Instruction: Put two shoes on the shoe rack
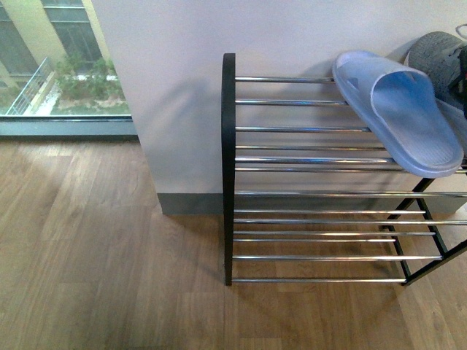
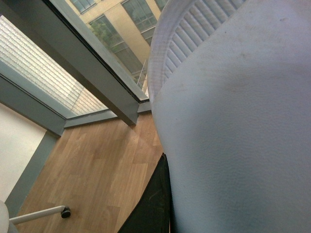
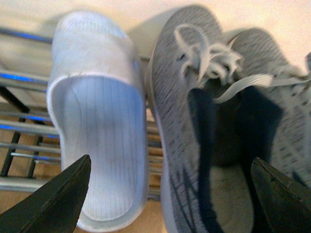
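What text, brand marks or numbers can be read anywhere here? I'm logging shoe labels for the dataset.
None can be read.
Slide: only ribbing on the footbed, no logo or size visible.
Sneakers: knit, laces and dark lining; insoles too blurred to show any print.
Rack: plain black frame and chrome bars, no label.
Left wrist view: a pale ribbed surface fills it, unmarked.
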